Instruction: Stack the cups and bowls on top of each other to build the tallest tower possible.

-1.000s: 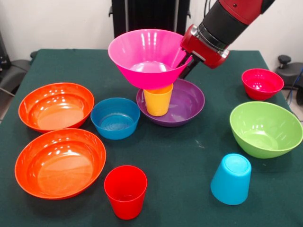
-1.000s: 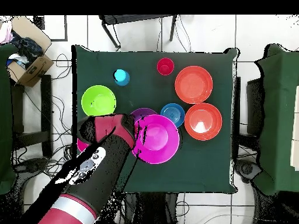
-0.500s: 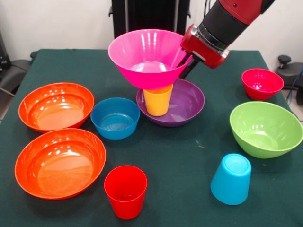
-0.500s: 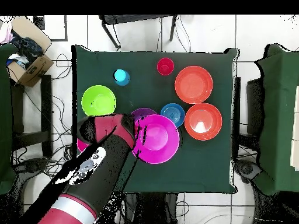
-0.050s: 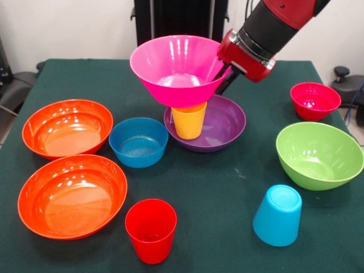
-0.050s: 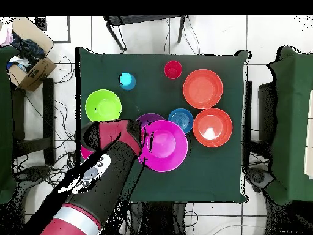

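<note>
My tool (image 5: 220, 73) grips the magenta bowl (image 5: 176, 68) by its rim; the bowl hangs in the air above the yellow cup (image 5: 189, 120); the cup stands inside the purple bowl (image 5: 227, 122).

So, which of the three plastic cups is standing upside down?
The light blue plastic cup, with its closed base up. The red plastic cup and yellow plastic cup stand open side up.
</note>
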`<action>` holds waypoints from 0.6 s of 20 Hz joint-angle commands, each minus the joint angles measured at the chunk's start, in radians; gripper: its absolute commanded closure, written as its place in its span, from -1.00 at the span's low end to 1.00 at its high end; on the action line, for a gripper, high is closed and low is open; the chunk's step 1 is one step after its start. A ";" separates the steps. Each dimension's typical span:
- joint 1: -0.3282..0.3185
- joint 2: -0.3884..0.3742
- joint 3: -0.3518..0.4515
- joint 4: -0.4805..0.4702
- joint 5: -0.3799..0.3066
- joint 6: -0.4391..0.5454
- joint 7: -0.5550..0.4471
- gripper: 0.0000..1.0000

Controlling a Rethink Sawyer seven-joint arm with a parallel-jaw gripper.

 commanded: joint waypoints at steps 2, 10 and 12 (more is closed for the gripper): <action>0.007 0.015 0.098 -0.075 -0.038 0.033 0.049 1.00; 0.010 0.022 0.089 -0.089 -0.034 0.047 0.060 1.00; 0.008 0.018 0.086 -0.090 -0.034 0.058 0.058 1.00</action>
